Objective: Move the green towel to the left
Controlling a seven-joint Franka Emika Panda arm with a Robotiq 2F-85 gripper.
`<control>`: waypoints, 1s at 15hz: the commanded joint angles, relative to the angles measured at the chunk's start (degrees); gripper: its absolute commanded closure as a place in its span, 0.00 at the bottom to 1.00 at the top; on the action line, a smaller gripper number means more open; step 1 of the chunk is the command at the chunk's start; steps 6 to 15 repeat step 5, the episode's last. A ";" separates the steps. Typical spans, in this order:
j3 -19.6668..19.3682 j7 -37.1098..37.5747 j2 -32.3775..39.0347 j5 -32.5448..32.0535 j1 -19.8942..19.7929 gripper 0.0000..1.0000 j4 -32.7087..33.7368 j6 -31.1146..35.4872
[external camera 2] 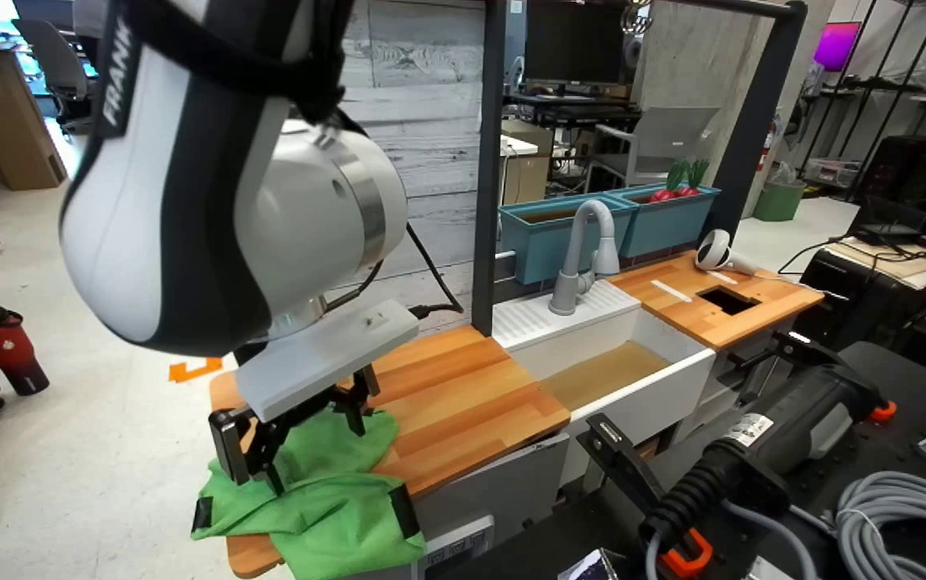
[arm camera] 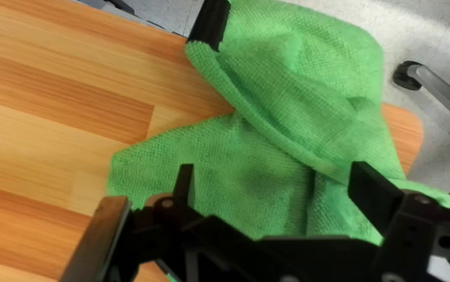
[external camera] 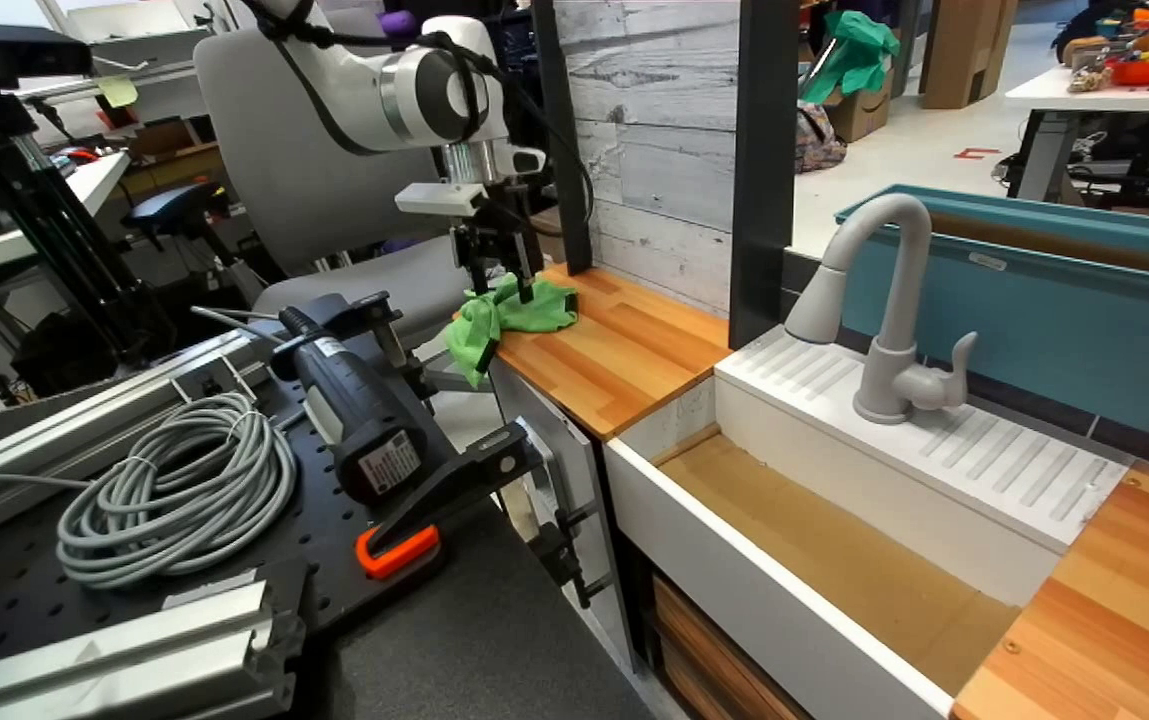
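You have your black two-fingered hand [arm camera: 272,172] spread wide over the rumpled green cloth towel [arm camera: 295,90], which lies at the end of the striped wooden tabletop [external camera: 624,350], partly past its edge. Beside the tabletop you see a white rectangular sink [external camera: 734,600].

Faucet [external camera: 899,320] beside sink [external camera: 724,580]; coiled cable [external camera: 259,472] on pegboard [external camera: 322,528]

green towel [external camera 2: 334,511], textured weave, black-trimmed in spots, crumpled, one part folded over itself, lying across the end of the wooden surface [external camera 2: 454,395], partly hanging over its edge
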 commanded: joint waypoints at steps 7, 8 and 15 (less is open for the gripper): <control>0.40 1.64 -12.47 -0.97 -0.42 0.00 -13.67 5.52; 0.40 1.64 -12.47 -0.97 -0.42 0.00 -13.67 5.52; 0.40 1.64 -12.47 -0.97 -0.42 0.00 -13.67 5.52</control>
